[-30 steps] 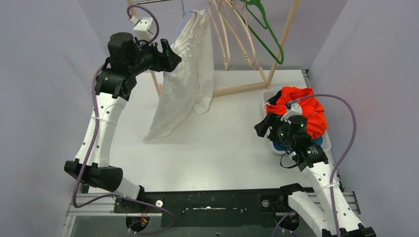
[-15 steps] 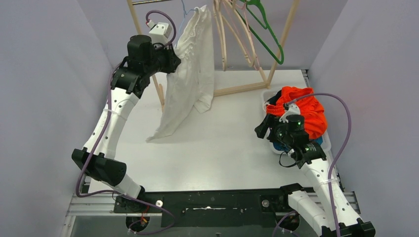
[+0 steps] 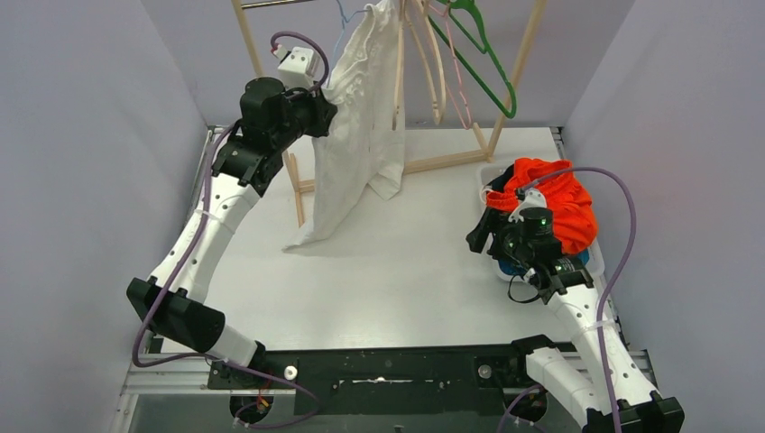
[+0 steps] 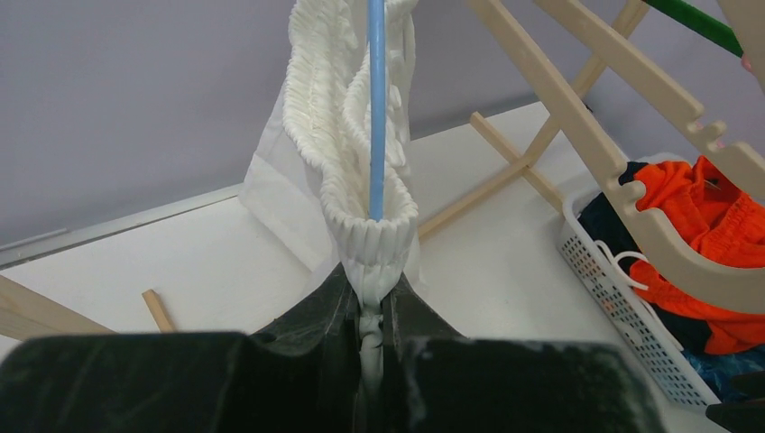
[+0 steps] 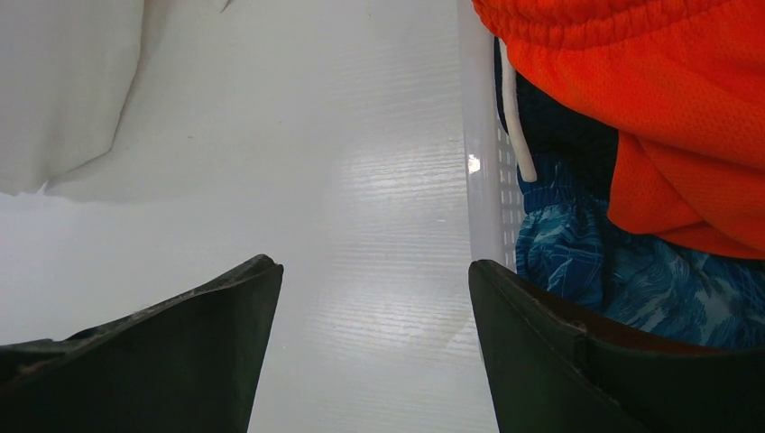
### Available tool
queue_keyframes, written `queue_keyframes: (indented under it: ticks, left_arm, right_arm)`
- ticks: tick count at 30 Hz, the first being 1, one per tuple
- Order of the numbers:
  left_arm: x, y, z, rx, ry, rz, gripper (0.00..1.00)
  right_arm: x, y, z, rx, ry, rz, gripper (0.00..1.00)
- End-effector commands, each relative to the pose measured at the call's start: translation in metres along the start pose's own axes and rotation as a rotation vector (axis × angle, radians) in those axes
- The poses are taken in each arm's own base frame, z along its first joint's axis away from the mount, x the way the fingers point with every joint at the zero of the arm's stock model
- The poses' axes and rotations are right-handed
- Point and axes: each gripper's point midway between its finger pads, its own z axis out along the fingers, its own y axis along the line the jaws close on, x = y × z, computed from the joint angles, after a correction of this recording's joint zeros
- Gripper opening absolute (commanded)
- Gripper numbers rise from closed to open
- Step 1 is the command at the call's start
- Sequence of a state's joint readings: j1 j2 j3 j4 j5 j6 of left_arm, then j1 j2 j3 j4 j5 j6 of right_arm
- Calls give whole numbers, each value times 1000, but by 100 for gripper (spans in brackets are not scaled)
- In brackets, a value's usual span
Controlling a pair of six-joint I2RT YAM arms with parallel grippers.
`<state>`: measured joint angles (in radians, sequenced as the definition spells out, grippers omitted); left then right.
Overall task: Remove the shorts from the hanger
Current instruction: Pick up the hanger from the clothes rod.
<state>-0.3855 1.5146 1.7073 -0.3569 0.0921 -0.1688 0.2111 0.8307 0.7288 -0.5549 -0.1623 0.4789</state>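
White shorts [image 3: 356, 135] hang from a thin blue hanger [image 4: 376, 108] on the wooden rack, their hem trailing on the table. My left gripper [image 3: 323, 113] is shut on the gathered elastic waistband [image 4: 372, 248] at the lowest loop of the hanger, with white fabric pinched between the jaws [image 4: 372, 311]. Bright orange shorts [image 3: 555, 194] lie on top of a white basket [image 3: 492, 173], over blue leaf-patterned shorts [image 5: 595, 271] and a dark navy pair [image 5: 559, 135]. My right gripper [image 3: 478, 236] hovers open over bare table just left of the basket wall [image 5: 483, 180].
The wooden rack [image 3: 451, 161] stands at the back, its left post [image 3: 293, 185] close to my left forearm. Empty wooden hangers [image 3: 424, 54] and a green hanger [image 3: 487, 63] hang to the right of the white shorts. Grey walls close in on both sides.
My left arm has swung right toward the rack and its jaws have closed on the white waistband. The shorts have shifted right with it. The right arm has barely moved.
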Motion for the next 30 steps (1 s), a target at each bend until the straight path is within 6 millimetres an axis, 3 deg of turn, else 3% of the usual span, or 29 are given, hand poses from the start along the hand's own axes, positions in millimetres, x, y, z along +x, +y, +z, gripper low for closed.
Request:
queue_keyframes:
  ticks: [1,10,19,23,30]
  left_arm:
    - [-80,-16,-26,0,-303,85,0]
    - [-83,-16,-55,-78,-390,101,0]
    - [-66,-7,-82,-113,-385,98,0]
    - [-20,-7,-90,-79,-280,67,0]
    - [75,-2,-145,-47,-193,-58,0]
  right_arm:
    - [-15,4,-3,-1,-39,-25,78]
    - [-12,2,-3,6,-33,-26,78]
    - [-10,1,-1,13,-23,-25,78]
    - [-11,0,-1,19,-28,-23,78]
    - [-27,11,-14,-34,-120,-19,79]
